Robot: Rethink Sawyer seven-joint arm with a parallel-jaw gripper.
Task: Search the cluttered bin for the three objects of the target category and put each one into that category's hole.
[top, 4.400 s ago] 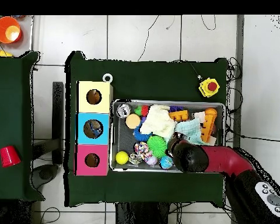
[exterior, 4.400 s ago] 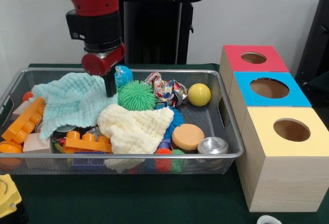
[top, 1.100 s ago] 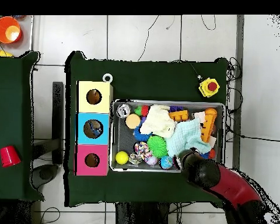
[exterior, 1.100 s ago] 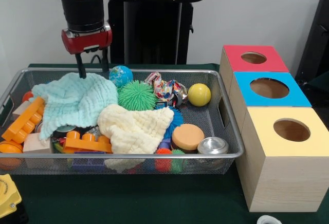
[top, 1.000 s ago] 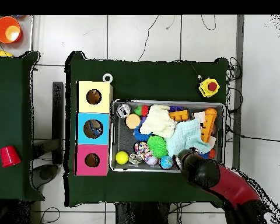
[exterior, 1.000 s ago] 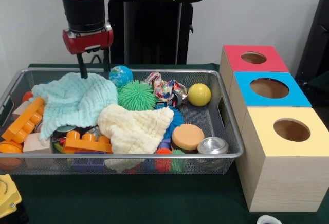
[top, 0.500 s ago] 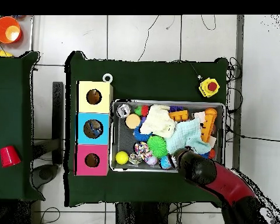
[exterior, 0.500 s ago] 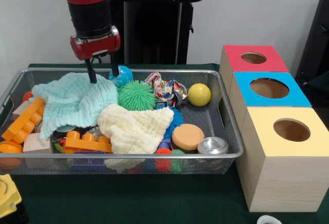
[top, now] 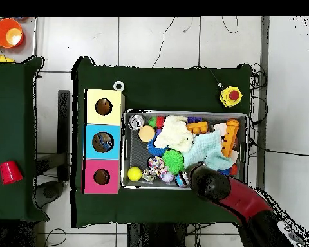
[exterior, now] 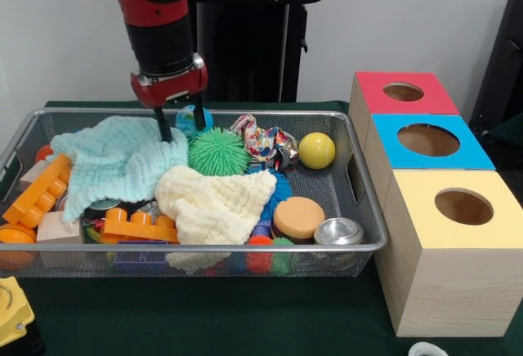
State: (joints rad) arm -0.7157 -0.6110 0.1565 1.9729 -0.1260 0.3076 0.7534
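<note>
The wire-mesh bin (exterior: 245, 250) holds a heap of toys and cloths; it also shows in the overhead view (top: 125, 149). No crushed clear bottle shows in either view. The sky-blue box with its round hole (exterior: 428, 140) stands to the right of the bin, in the middle of three boxes, and shows in the overhead view (top: 102, 141). My gripper (exterior: 181, 125) is open and empty at the bin's far side. One finger stands in front of a blue globe ball (exterior: 189, 116), the other at the edge of a mint-green cloth (exterior: 114, 156). In the overhead view my arm (top: 212, 185) covers the gripper.
A cream cloth (exterior: 216, 201) lies over the toys in the middle. Around it are a green spiky ball (exterior: 218, 152), a crinkly multicoloured bundle (exterior: 265, 144), a yellow ball (exterior: 316, 150), an orange disc (exterior: 298, 217), a metal can (exterior: 338, 231) and orange bricks (exterior: 37, 189). Red (exterior: 403, 92) and yellow (exterior: 463, 206) boxes flank the blue one.
From low on the mint cloth, the gripper rose to the bin's far rim. It has since moved right and down, and now straddles the mint cloth's edge, in front of the blue ball. It stays open.
</note>
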